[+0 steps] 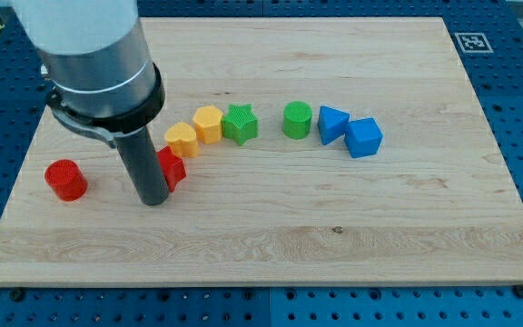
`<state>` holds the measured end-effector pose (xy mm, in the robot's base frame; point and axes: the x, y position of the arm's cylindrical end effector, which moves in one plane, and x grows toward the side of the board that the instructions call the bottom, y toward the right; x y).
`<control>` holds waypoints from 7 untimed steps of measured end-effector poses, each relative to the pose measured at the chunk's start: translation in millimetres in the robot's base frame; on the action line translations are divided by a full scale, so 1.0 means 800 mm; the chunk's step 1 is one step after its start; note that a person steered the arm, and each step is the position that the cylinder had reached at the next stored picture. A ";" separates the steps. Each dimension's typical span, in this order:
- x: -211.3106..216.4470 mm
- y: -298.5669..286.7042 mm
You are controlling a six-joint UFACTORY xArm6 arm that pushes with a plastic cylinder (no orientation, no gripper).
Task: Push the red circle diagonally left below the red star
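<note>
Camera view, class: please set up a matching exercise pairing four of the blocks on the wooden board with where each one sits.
Column one:
1. red circle
2. red star
3. green circle
4. blue cube

Column two:
A. farthest to the view's right in the row
B. alone near the board's left edge
C. between the green star and the blue blocks
D. right beside my tip, partly hidden by the rod

Pairs: 1-B, 2-D, 3-C, 4-A
</note>
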<state>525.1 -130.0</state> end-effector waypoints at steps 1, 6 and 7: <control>-0.013 -0.001; 0.063 -0.214; 0.051 -0.219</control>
<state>565.7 -304.9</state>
